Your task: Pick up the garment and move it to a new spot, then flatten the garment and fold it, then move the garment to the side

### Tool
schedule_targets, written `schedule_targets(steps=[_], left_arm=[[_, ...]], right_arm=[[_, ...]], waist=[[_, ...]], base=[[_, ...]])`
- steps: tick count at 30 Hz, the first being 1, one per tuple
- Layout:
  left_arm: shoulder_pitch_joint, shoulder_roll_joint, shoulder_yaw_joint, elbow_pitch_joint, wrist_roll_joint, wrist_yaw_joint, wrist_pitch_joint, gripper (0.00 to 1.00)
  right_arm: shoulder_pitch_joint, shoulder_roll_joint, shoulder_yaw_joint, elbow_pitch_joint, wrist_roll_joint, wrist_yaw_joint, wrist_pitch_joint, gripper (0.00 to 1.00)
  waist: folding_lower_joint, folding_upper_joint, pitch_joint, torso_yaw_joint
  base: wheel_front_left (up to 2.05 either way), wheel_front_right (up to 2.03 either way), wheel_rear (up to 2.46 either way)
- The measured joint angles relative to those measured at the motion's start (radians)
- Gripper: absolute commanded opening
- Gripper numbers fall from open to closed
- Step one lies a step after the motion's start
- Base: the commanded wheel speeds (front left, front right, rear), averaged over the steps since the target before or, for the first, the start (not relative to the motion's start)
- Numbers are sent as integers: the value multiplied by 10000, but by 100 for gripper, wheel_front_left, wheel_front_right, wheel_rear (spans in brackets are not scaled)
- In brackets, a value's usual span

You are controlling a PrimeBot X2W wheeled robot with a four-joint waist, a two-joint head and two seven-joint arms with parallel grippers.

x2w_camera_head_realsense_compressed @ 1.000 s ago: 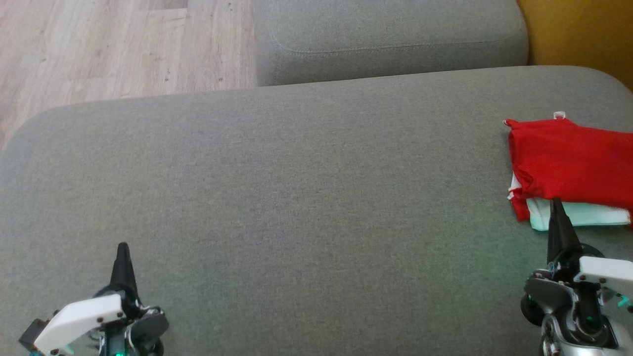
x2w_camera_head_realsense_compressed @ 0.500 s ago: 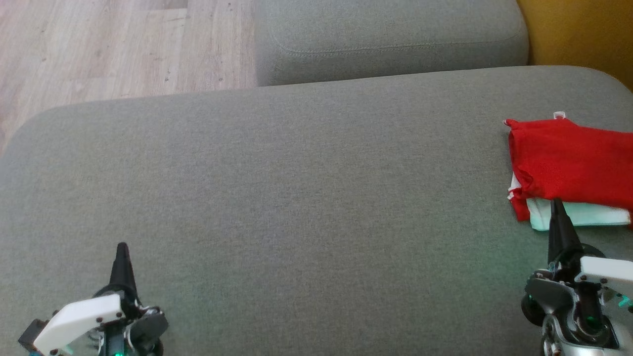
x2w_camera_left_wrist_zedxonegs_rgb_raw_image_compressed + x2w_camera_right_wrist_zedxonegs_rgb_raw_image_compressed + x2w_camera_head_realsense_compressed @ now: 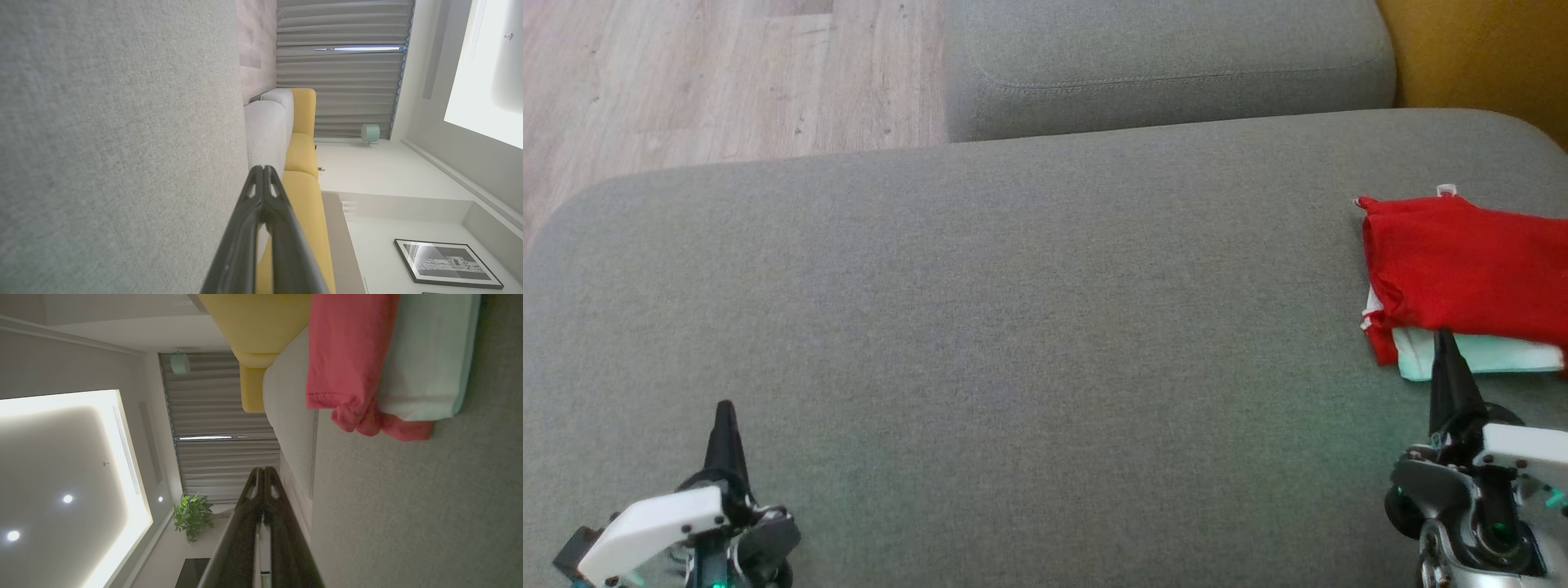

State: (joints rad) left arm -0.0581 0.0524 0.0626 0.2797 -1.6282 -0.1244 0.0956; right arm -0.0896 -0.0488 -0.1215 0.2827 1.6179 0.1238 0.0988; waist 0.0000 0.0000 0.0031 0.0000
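Looking at the red garment (image 3: 1462,269): it lies folded at the far right of the grey cushion (image 3: 1013,327), on top of a pale mint cloth (image 3: 1478,358). I judge the job all but done, with nothing obvious left. My left gripper (image 3: 725,408) and right gripper (image 3: 1444,347) are both pinched closed and hold nothing, the right one near the pile. Wooden floor (image 3: 686,73) beyond; yellow sofa (image 3: 302,147), grey curtains (image 3: 339,81), potted plant (image 3: 192,516).

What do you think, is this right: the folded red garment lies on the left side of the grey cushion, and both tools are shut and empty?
Not quite. The head view shows the red garment on the right side of the grey cushion, just past the right tool. The rest holds: it and the left tool are shut and empty.
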Motion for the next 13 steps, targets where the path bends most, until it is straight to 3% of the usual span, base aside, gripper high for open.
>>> schedule_targets(steps=[13], left_arm=[[0, -6, 19, 0, 0, 0, 2, 0]], right_arm=[[0, 2, -36, 0, 0, 0, 17, 0]], waist=[[0, 0, 0, 0]], base=[[0, 0, 0]])
